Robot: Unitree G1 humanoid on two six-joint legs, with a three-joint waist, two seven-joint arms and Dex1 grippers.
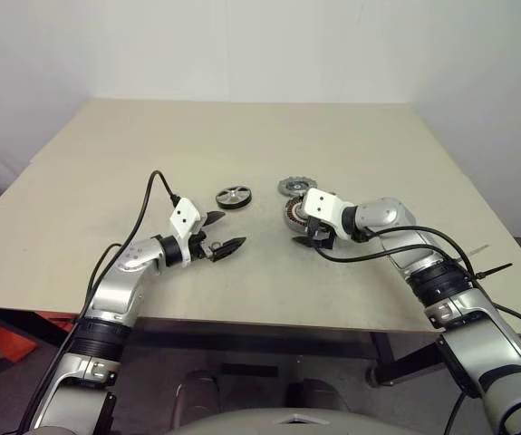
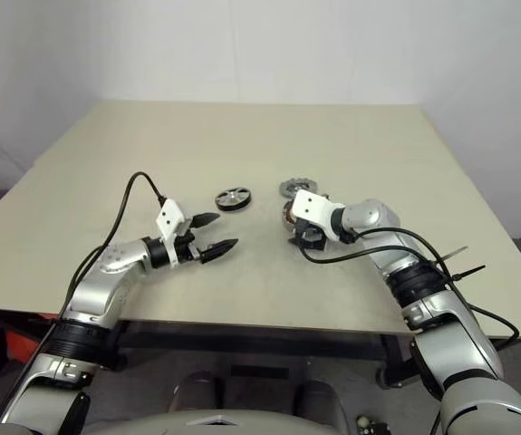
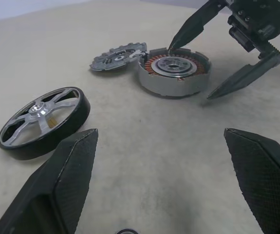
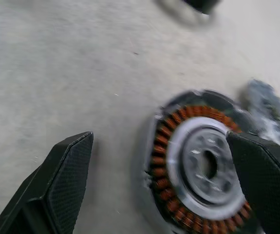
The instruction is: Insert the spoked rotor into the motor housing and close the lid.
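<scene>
On the table [image 1: 106, 154], the left gripper [image 1: 222, 241] hovers with fingers spread, empty, left of the motor housing [image 3: 174, 71]. The spoked rotor [image 1: 234, 196] lies flat, also left of the housing. The lid [image 3: 118, 55] leans against the housing's far side. The right gripper [image 3: 213, 68], fingers spread, straddles the housing without holding it.

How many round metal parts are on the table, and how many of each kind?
Spoked rotor: 1
Motor housing with copper windings: 1
Lid with notched edge: 1
Small ring: 1
Total: 4 round parts on the table.
</scene>
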